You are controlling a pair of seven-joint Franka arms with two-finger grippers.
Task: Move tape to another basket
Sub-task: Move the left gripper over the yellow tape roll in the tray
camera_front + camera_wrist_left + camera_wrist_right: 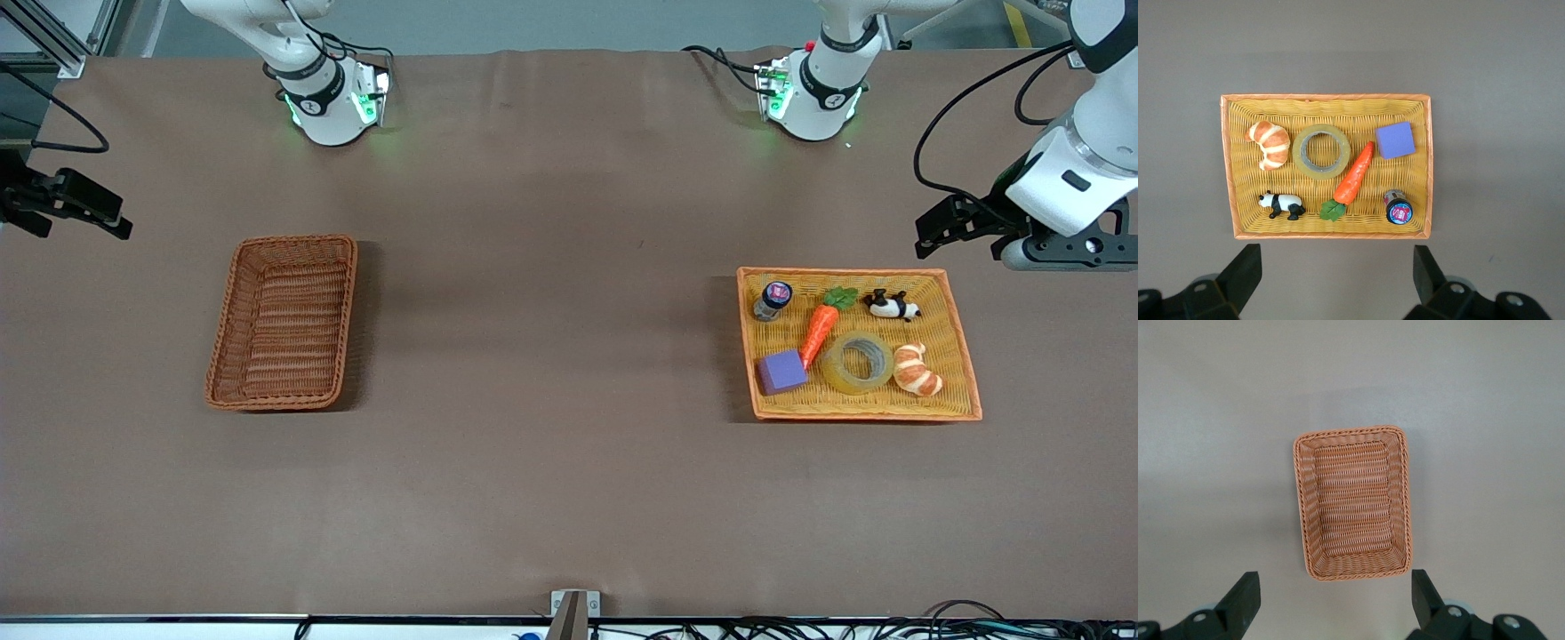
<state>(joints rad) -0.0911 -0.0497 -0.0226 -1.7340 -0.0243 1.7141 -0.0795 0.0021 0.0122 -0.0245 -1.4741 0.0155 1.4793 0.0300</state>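
So right now the tape (pixel 858 362) is lying flat in the shallow orange-yellow tray (pixel 965 356) at the left arm's end of the tabletop (pixel 551 356). It sits between a toy carrot (pixel 820 330) and a croissant (pixel 916 369), just beside both, in the part of the tray nearer the front camera. A purple block (pixel 781 372) sits by the carrot's tip, looks like touching it. A small jar with a printed lid (pixel 773 300) and a little panda figure (pixel 893 306) are in the tray's farther part.

The reddish-brown basket (pixel 284 322) sits well apart from the tray, at the right arm's end of the tabletop, with nothing in it.

The left hand (pixel 965 227) hangs in the air over the bare tabletop just off the tray's farther corner, fingers (pixel 1245 273) spread wide and released, gripping nothing. From its wrist camera you look straight down on the whole tray. The right hand (pixel 76 209) is up over the tabletop's edge at its own end, also spread wide with nothing in it, and its wrist camera looks down on the basket.
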